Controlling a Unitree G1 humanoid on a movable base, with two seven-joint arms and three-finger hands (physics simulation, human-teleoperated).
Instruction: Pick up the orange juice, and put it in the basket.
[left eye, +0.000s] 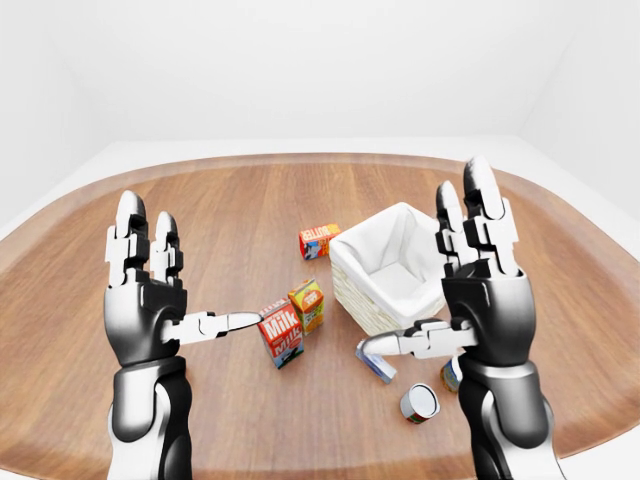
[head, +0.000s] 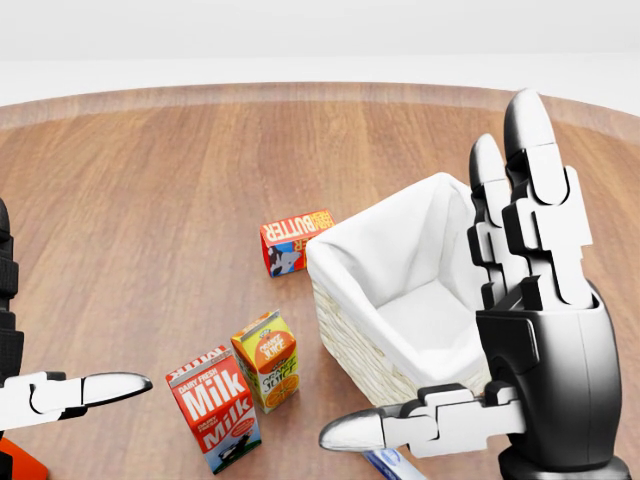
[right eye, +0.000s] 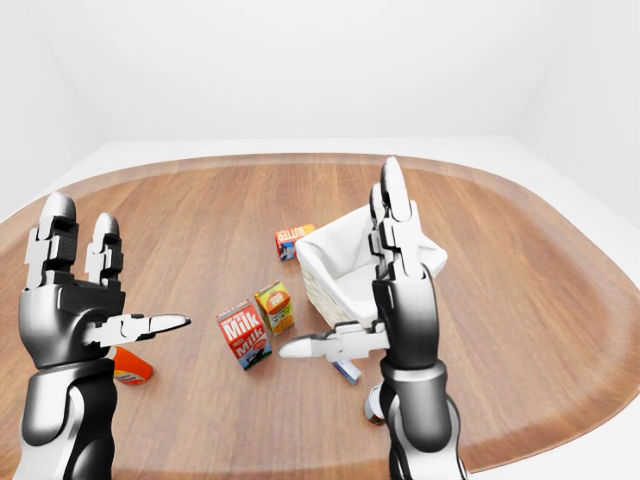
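My left hand (left eye: 150, 300) is raised with its fingers spread upright and the thumb pointing sideways, holding nothing. My right hand (left eye: 480, 290) is up the same way, spread and empty, its thumb reaching left below the basket (head: 352, 275) in the head view. The juice (head: 267, 359) stands upright on the counter (head: 150, 200), just left of the basket and touching or nearly touching the milk (head: 216, 406) at its lower left. The butter (head: 296, 239) lies on its side above the juice, near the basket's upper left corner. In the left-eye view a small blue-and-white box (left eye: 378, 362) lies below the basket, with a can (left eye: 421, 403) on its side further down. An orange thing (right eye: 130, 368) sits under my left thumb in the right-eye view.
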